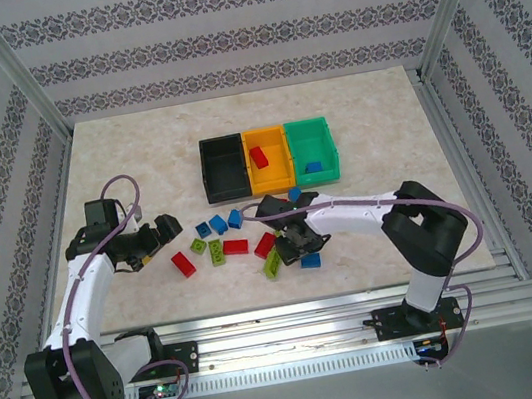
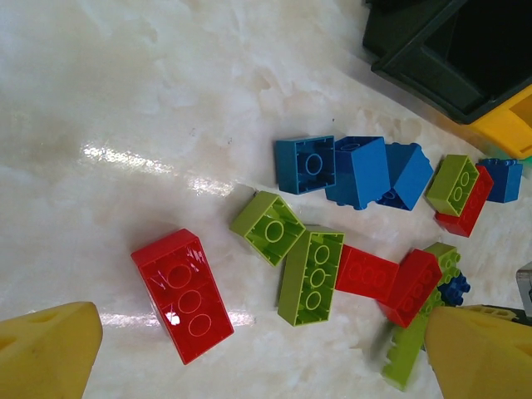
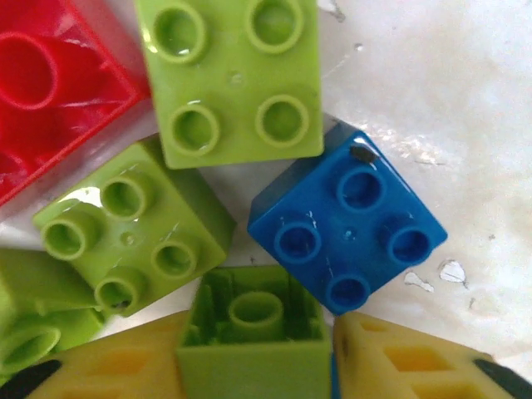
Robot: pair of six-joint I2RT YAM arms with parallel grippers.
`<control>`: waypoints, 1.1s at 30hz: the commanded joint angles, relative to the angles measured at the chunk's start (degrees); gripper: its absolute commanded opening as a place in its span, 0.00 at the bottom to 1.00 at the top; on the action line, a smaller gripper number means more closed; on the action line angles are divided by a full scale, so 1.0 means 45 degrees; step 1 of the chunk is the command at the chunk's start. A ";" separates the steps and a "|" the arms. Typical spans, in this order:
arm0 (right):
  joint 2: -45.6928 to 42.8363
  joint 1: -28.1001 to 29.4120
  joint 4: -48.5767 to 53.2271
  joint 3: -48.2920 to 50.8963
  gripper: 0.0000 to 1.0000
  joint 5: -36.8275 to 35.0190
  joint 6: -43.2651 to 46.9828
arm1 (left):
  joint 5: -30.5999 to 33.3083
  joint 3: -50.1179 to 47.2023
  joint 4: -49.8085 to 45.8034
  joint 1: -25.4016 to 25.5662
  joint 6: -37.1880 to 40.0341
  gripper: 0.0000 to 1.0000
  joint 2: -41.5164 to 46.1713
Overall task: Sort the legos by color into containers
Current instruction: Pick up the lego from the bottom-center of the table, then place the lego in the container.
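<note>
Right wrist, grip: right gripper (image 3: 258, 357) is closing on a lime brick (image 3: 253, 312).
Right wrist, risk: blue brick (image 3: 349, 220) just beside one pad; we fear lifting drags it.
Left wrist, grip: left gripper (image 2: 266, 353) gapes empty near a red brick (image 2: 183, 293) among legos (image 2: 332, 241).
Top view, containers: red piece (image 1: 259, 156) in orange-yellow bin (image 1: 284, 164), blue piece (image 1: 312, 166) in green bin (image 1: 327, 139); black bin (image 1: 208, 163) unreadable to us.

Setting: a robotics lab test cell, not a home. A silver aluminium-profile frame (image 1: 25, 81) encloses the bench. Grey damask-patterned panels (image 1: 238, 22) form the left, right and far walls. The tabletop (image 1: 137, 149) is a beige marble-look slab. A slotted silver aluminium rail (image 1: 289, 343) along the near edge carries the white-and-black left arm (image 1: 84, 294) and right arm (image 1: 359, 213), with exposed purple cables (image 1: 116, 178).
</note>
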State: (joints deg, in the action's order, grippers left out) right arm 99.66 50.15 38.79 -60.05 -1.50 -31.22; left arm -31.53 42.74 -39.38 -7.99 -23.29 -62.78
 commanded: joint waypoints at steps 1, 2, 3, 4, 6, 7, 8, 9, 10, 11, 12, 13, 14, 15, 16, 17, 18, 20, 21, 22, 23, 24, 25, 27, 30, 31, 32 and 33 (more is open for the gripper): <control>0.0002 0.0144 0.0108 -0.0372 0.36 -0.0347 0.0266 | -0.0176 -0.0100 0.0196 -0.0061 -0.0176 1.00 -0.0020; -0.0071 0.0168 0.0178 -0.0429 0.33 -0.0379 0.0312 | -0.0186 -0.0095 0.0197 -0.0060 -0.0176 1.00 -0.0032; -0.0161 0.0164 0.0256 -0.0491 0.32 -0.0436 0.0327 | -0.0186 -0.0101 0.0198 -0.0060 -0.0193 1.00 -0.0041; -0.0290 0.0164 0.0324 -0.0539 0.30 -0.0469 0.0337 | -0.0196 -0.0088 0.0195 -0.0042 -0.0191 1.00 -0.0059; -0.0618 0.0164 0.0421 -0.0786 0.29 -0.0433 0.0339 | -0.0192 -0.0091 0.0195 -0.0041 -0.0181 1.00 -0.0100; -0.0813 0.0164 0.0439 -0.0968 0.29 -0.0373 0.0356 | -0.0188 -0.0095 0.0195 -0.0041 -0.0182 1.00 -0.0111; -0.0965 0.0164 0.0426 -0.1127 0.29 -0.0334 0.0357 | -0.0184 -0.0074 0.0176 -0.0041 -0.0176 1.00 -0.0154; -0.1163 0.0164 0.0318 -0.1323 0.29 -0.0317 0.0395 | -0.0186 -0.0083 0.0176 -0.0041 -0.0176 1.00 -0.0150; -0.1227 0.0164 0.0125 -0.1545 0.28 -0.0353 0.0463 | -0.0182 -0.0078 0.0186 -0.0026 -0.0186 1.00 -0.0184; -0.1203 0.0147 -0.0061 -0.1824 0.28 -0.0414 0.0552 | -0.0183 -0.0084 0.0176 -0.0039 -0.0177 1.00 -0.0181; -0.0994 0.0127 -0.0194 -0.2301 0.27 -0.0479 0.0723 | -0.0163 -0.0069 0.0157 -0.0041 -0.0179 1.00 -0.0189; -0.0641 0.0072 -0.0240 -0.2916 0.27 -0.0500 0.0946 | -0.0159 -0.0064 0.0156 -0.0046 -0.0178 1.00 -0.0189; -0.0264 0.0031 -0.0137 -0.3599 0.27 -0.0543 0.1158 | -0.0141 -0.0047 0.0157 -0.0041 -0.0178 1.00 -0.0169; 0.0252 0.0042 -0.0066 -0.4418 0.26 -0.0751 0.1406 | -0.0105 -0.0062 0.0156 -0.0041 -0.0176 1.00 -0.0164; 0.0685 0.0047 -0.0146 -0.5115 0.26 -0.1019 0.1670 | -0.0093 -0.0063 0.0156 -0.0041 -0.0182 1.00 -0.0155; 0.1052 0.0018 -0.0226 -0.5769 0.27 -0.1227 0.1813 | -0.0059 -0.0062 0.0156 -0.0040 -0.0176 1.00 -0.0157; 0.1495 -0.0057 -0.0337 -0.6445 0.27 -0.1430 0.1987 | -0.0024 -0.0064 0.0157 -0.0023 -0.0175 1.00 -0.0160; 0.2398 -0.0360 -0.0545 -0.7633 0.27 -0.1489 0.2147 | 0.0081 -0.0050 0.0137 0.0012 -0.0184 1.00 -0.0183; 0.2893 -0.0589 -0.0571 -0.8250 0.27 -0.1343 0.2172 | 0.0141 -0.0034 0.0100 0.0036 -0.0167 1.00 -0.0218; 0.3422 -0.0851 -0.0572 -0.8918 0.27 -0.1051 0.2127 | 0.0161 -0.0015 0.0061 0.0090 -0.0146 1.00 -0.0257; 0.3907 -0.1071 -0.0551 -0.9463 0.27 -0.0766 0.2079 | 0.0218 0.0012 0.0040 0.0128 -0.0119 1.00 -0.0267; 0.4393 -0.1281 -0.0529 -1.0067 0.28 -0.0453 0.2011 | 0.0260 0.0004 0.0036 0.0173 -0.0118 1.00 -0.0279; 0.4840 -0.1467 -0.0468 -1.0594 0.29 -0.0266 0.1958 | 0.0316 0.0032 0.0006 0.0229 -0.0121 1.00 -0.0267; 0.5513 -0.1647 -0.0398 -1.1530 0.36 -0.0119 0.2011 | 0.0436 0.0049 -0.0019 0.0289 -0.0104 1.00 -0.0220; 0.6105 -0.1759 0.0141 -1.2648 0.49 0.0039 0.2133 | 0.0556 0.0043 -0.0034 0.0329 -0.0098 1.00 -0.0133; 0.5993 -0.1754 0.0104 -1.2582 0.50 0.0052 0.2134 | 0.0598 0.0046 -0.0039 0.0330 -0.0088 1.00 -0.0130; 0.5754 -0.1715 -0.0119 -1.2280 0.51 0.0056 0.2100 | 0.0599 0.0042 -0.0038 0.0330 -0.0090 1.00 -0.0110; 0.5445 -0.1692 -0.0378 -1.1794 0.51 0.0093 0.2043 | 0.0600 0.0035 -0.0039 0.0330 -0.0079 1.00 -0.0105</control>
State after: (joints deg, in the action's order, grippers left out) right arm 127.11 41.23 36.95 -113.49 -2.63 -22.31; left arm -29.74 42.74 -39.42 -7.09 -23.44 -63.70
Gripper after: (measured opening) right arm 0.504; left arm 0.997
